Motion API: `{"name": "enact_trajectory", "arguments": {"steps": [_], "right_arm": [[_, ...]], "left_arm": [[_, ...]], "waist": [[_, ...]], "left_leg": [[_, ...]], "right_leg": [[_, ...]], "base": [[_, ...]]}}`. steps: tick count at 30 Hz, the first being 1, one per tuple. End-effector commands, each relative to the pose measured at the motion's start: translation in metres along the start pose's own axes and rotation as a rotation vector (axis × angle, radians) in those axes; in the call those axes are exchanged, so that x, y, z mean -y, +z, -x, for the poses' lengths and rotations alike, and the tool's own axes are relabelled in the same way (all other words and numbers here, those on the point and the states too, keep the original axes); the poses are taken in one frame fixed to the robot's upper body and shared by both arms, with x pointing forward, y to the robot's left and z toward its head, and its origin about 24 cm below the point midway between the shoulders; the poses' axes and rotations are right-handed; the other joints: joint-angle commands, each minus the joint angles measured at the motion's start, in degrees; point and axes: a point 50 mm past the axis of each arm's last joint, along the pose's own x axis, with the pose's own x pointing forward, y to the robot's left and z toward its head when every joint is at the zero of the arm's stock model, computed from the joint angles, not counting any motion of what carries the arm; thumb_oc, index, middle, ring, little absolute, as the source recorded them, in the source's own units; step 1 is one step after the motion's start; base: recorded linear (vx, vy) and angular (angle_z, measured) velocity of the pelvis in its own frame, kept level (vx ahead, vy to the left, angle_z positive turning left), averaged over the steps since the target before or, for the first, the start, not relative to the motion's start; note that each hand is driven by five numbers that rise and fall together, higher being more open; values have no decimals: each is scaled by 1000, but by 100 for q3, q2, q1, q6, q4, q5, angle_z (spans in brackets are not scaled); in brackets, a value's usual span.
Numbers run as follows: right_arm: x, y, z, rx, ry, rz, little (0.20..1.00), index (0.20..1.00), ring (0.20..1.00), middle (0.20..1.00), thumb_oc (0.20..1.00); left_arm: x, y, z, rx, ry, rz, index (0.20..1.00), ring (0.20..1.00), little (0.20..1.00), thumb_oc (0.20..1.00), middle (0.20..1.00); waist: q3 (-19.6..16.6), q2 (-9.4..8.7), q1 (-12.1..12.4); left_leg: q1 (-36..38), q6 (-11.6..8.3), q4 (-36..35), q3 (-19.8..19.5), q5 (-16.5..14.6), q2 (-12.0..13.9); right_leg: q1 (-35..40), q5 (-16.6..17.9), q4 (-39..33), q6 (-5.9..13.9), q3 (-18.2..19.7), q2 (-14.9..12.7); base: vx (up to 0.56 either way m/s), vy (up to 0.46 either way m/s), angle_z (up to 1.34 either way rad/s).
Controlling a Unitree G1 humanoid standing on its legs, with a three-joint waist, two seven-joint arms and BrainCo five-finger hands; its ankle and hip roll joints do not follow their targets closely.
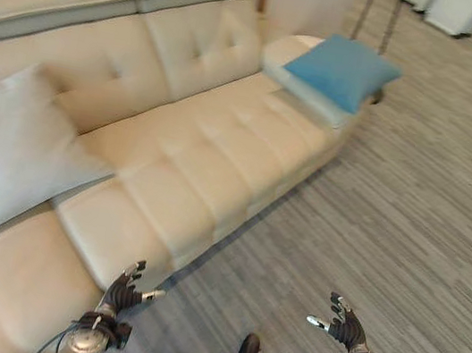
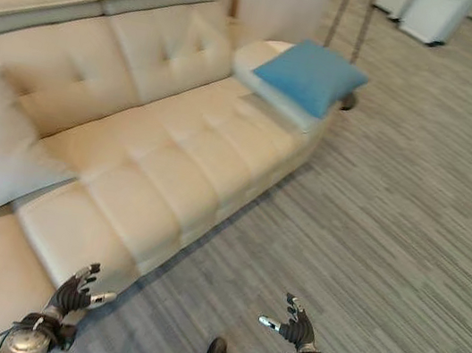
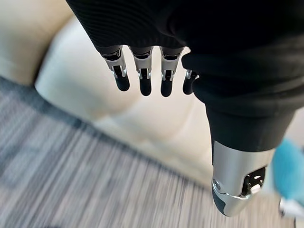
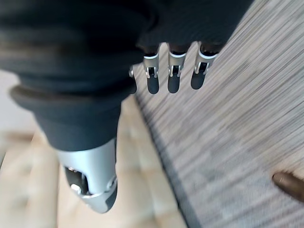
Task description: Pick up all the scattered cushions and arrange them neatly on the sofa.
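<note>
Hands empty: my left hand [image 1: 121, 291] and right hand [image 1: 344, 323] hang with fingers spread. Blue cushion [image 1: 341, 68] lies far ahead on the sofa [image 1: 213, 150] end; soft, light, probably best gripped by an edge.

Cream sofa [image 1: 195, 147]: smooth, leather-like upholstery with a soft sheen, tufted in the seat and back. Blue cushion [image 1: 343, 68]: matt woven cloth, lying on the sofa's armrest at the far end of the seat. Off-white cushion [image 1: 5, 147]: faintly lustrous fabric, lightly creased. Floor [image 1: 411, 215]: grey striped carpet, matt and finely ribbed. Left robot hand [image 3: 142, 71] and right robot hand [image 4: 173, 71]: brushed silver metal fingers, glossy dark tips, matt black ribbed covering, empty, fingers loose.
</note>
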Motion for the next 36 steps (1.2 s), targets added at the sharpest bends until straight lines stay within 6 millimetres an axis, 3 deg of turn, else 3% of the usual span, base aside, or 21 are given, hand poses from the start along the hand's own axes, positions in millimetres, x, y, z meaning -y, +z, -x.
{"name": "enact_trajectory", "arguments": {"steps": [1,3,4,5,6,8,10,12,14,15,19,20,22,23,24,25,27,30,31,32,36], "right_arm": [[8,15,-2,79,-32,-24,1000,1000,1000,1000,1000],[14,18,-2,90,-52,-30,1000,1000,1000,1000,1000],[14,20,-3,95,-54,-30,1000,1000,1000,1000,1000],[14,20,-3,95,-54,-30,1000,1000,1000,1000,1000],[17,25,-3,115,-55,-30,1000,1000,1000,1000,1000],[17,24,-2,119,-54,-28,1000,1000,1000,1000,1000],[18,25,-2,123,-57,-33,1000,1000,1000,1000,1000],[12,29,-5,135,-49,-26,1000,1000,1000,1000,1000],[10,30,-5,138,-46,-27,1000,1000,1000,1000,1000],[9,32,-6,141,-40,-16,1000,1000,1000,1000,1000],[4,31,-5,138,-23,-21,1000,1000,1000,1000,1000],[-1,31,-5,143,-7,-37,1000,1000,1000,1000,1000],[-4,35,-6,157,11,-40,1000,1000,1000,1000,1000],[-9,42,-9,182,30,-41,1000,1000,1000,1000,1000],[-9,42,-9,182,30,-41,1000,1000,1000,1000,1000],[-15,52,-12,216,45,-41,1000,1000,1000,1000,1000],[-17,56,-12,228,54,-40,1000,1000,1000,1000,1000],[-16,59,-12,240,61,-29,1000,1000,1000,1000,1000],[-16,60,-12,243,62,-26,1000,1000,1000,1000,1000],[-15,60,-13,241,64,-8,1000,1000,1000,1000,1000],[-13,55,-11,222,59,6,1000,1000,1000,1000,1000]], "left_arm": [[2,22,-7,98,-17,-25,1000,1000,1000,1000,1000],[8,25,-10,108,-33,-21,1000,1000,1000,1000,1000],[11,28,-11,114,-37,-14,1000,1000,1000,1000,1000],[11,28,-11,114,-37,-14,1000,1000,1000,1000,1000],[16,30,-12,122,-54,-11,1000,1000,1000,1000,1000],[21,27,-10,117,-76,-24,1000,1000,1000,1000,1000],[22,27,-9,116,-83,-35,1000,1000,1000,1000,1000],[21,26,-8,110,-80,-47,1000,1000,1000,1000,1000],[20,26,-8,111,-78,-46,1000,1000,1000,1000,1000],[19,26,-7,114,-76,-46,1000,1000,1000,1000,1000],[16,22,-6,98,-70,-53,1000,1000,1000,1000,1000],[15,21,-6,95,-64,-61,1000,1000,1000,1000,1000],[14,22,-7,96,-65,-64,1000,1000,1000,1000,1000],[9,27,-8,114,-55,-69,1000,1000,1000,1000,1000],[9,27,-8,114,-55,-69,1000,1000,1000,1000,1000],[4,32,-10,131,-35,-79,1000,1000,1000,1000,1000],[3,34,-11,135,-26,-85,1000,1000,1000,1000,1000],[-1,32,-10,131,0,-72,1000,1000,1000,1000,1000],[-3,31,-9,129,5,-68,1000,1000,1000,1000,1000],[-3,26,-8,112,14,-58,1000,1000,1000,1000,1000],[1,27,-9,118,5,-58,1000,1000,1000,1000,1000]], "waist": [[89,-11,-200],[179,-9,-215],[211,-78,-201],[206,-77,-206],[217,-99,-128],[219,-140,-10],[234,-139,41],[311,6,365],[297,27,424],[259,49,509],[115,-12,540],[47,-103,531],[32,-137,560],[102,-179,560],[90,-165,571],[179,-109,595],[217,-76,589],[292,15,517],[313,21,490],[344,-4,412],[386,41,250]], "left_leg": [[-397,69,1520,-623,-497,18],[-629,47,2402,-845,-195,268],[-839,119,2616,-970,42,188],[-855,117,2626,-978,43,190],[-1241,232,2626,-1452,-137,-201],[-1620,317,2253,-1730,-332,-578],[-1836,324,2084,-1840,-280,-698],[-2406,143,875,-2594,537,-1196],[-2486,115,665,-2733,664,-1236],[-2617,110,575,-2882,815,-1261],[-2469,267,705,-2808,779,-1211],[-2347,379,817,-2674,600,-1240],[-2270,415,830,-2593,512,-1200],[-2100,503,906,-2458,293,-1150],[-2116,498,896,-2454,309,-1129],[-1782,570,916,-2271,64,-999],[-1562,595,878,-2224,-38,-975],[-1063,600,681,-2238,-272,-963],[-911,586,641,-2214,-355,-979],[-408,529,384,-2223,-575,-1089],[3,440,272,-2479,-776,-1101]], "right_leg": [[638,-614,-122,411,712,-26],[759,-693,-69,229,923,148],[763,-595,-82,136,999,148],[755,-595,-82,134,994,149],[919,-648,-124,148,1257,188],[1076,-683,-194,202,1468,186],[1176,-712,-236,206,1517,218],[1634,-848,-365,186,2022,596],[1706,-873,-383,187,2151,658],[1871,-950,-369,207,2427,719],[2018,-1049,-262,321,2644,546],[1954,-865,89,545,2686,362],[1815,-587,400,676,2730,317],[1513,-152,1106,901,2581,204],[1489,-130,1100,899,2592,223],[1055,58,1643,976,1957,-98],[847,-64,1651,869,1690,-149],[220,-403,1261,733,1069,-123],[103,-381,949,726,877,-167],[-316,-57,-53,807,573,-170],[-486,176,-351,910,955,-43]], "base": [[136,-194,-54],[187,-273,-47],[82,-174,-44],[175,-130,-70],[265,-62,-65],[320,-46,-97],[241,-19,-52],[453,11,-26],[355,53,-109],[356,78,-124],[411,161,-92],[353,163,-68],[296,123,-73],[247,99,-68],[299,127,-60],[148,67,-71],[229,110,-55],[349,72,-39],[681,-43,-4],[543,-51,-26],[428,-92,-1]]}}
